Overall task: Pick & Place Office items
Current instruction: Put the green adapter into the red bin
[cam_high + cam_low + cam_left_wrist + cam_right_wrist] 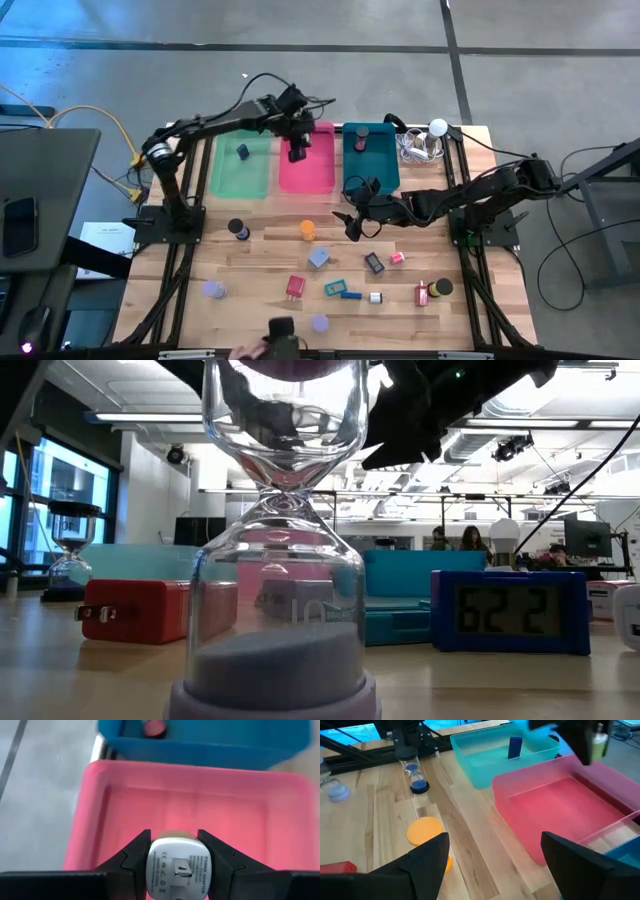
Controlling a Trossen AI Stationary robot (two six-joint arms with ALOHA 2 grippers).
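left gripper (pixel 172 855) clamps a white power adapter (pixel 178 870) over the pink tray (pixel 306 160) at 12 o'clock; right gripper (pixel 357 222) gapes wide, empty

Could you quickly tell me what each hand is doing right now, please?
Left hand: closed on a white power adapter above the pink tray.
Right hand: open, holding nothing, over the table.

A white power adapter (pixel 178 868) hung clamped over the pink tray (pixel 200 805). Sand timers, a red charger (pixel 295 287), an orange cylinder (pixel 308 230) and small blocks lay scattered across the table (pixel 260 255).
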